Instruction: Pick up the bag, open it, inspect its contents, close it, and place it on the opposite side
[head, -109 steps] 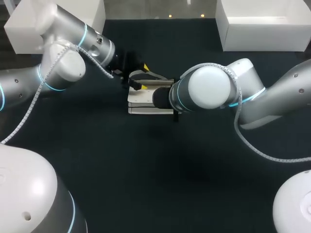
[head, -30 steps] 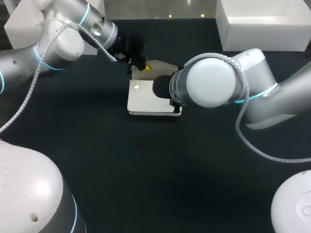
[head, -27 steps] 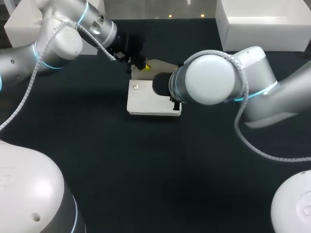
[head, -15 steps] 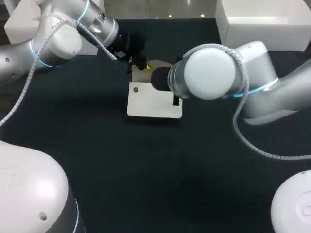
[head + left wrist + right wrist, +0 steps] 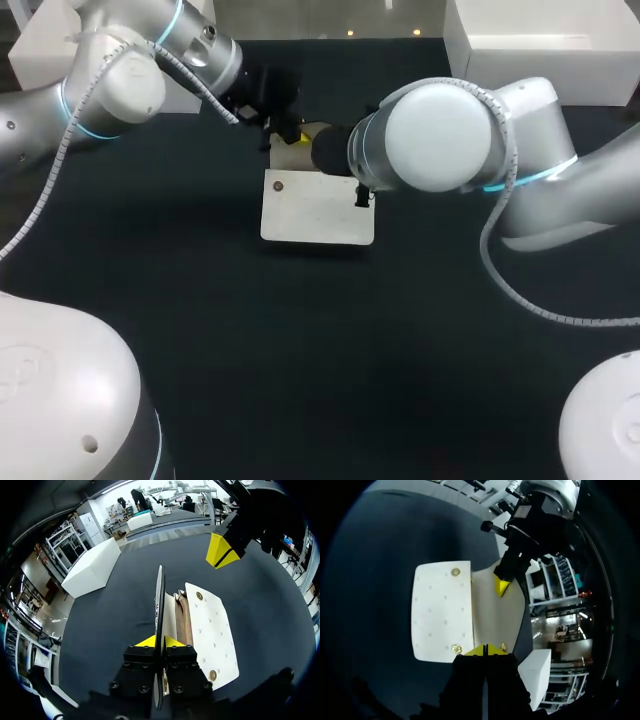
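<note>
Opening step: spread bag (image 5: pixel 318 208) walls slowly with opposed pulls, keeping base down.
Bag location: flat on surface (image 5: pixel 300 350), middle, toward far edge.
Left gripper (image 5: pixel 160 641): fingers narrow, pinching upright bag panel.
Right gripper (image 5: pixel 486 650): fingers narrow, apparently pinching bag's edge; verify hold.

What stays hidden from you
Overhead, your right arm (image 5: pixel 440 140) covers the right gripper (image 5: pixel 486 649) and the bag's (image 5: pixel 315 210) far edge; its grip there is unclear, and the bag's inside shows only as a strip in the left wrist view.
</note>
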Motion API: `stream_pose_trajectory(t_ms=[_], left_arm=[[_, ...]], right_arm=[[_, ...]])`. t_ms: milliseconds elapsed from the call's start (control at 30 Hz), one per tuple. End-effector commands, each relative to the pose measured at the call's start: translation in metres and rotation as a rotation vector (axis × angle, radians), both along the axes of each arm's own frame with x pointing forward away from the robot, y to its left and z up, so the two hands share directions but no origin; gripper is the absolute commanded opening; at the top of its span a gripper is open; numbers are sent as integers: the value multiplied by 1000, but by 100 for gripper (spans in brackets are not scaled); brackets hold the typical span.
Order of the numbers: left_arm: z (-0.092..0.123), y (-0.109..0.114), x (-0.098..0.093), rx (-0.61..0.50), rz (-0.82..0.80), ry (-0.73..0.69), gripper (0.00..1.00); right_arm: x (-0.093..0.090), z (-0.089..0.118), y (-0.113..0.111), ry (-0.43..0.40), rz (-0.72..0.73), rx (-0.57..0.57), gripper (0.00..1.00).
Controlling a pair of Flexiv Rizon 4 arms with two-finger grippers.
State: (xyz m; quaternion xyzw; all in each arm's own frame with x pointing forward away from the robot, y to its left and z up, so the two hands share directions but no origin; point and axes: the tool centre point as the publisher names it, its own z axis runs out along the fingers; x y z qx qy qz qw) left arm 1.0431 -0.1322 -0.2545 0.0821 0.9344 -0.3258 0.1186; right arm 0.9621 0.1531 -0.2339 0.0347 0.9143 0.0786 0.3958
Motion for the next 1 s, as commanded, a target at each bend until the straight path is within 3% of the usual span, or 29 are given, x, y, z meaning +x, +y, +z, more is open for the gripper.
stream_pose_trajectory(t_ms=[33,433,633,1000], left_arm=[[3,0,-1,-4,0,0,0],[26,-2,-10,-24,1,18,0],[29,-2,-12,-32,-7,21,0],[31,-1,-14,-37,-13,21,0]], right_arm=[[0,0,2,-1,3,-12,0],[14,-18,9,35,12,-37,0],[28,-34,11,68,11,-48,0],[39,-38,15,75,14,-59,0]])
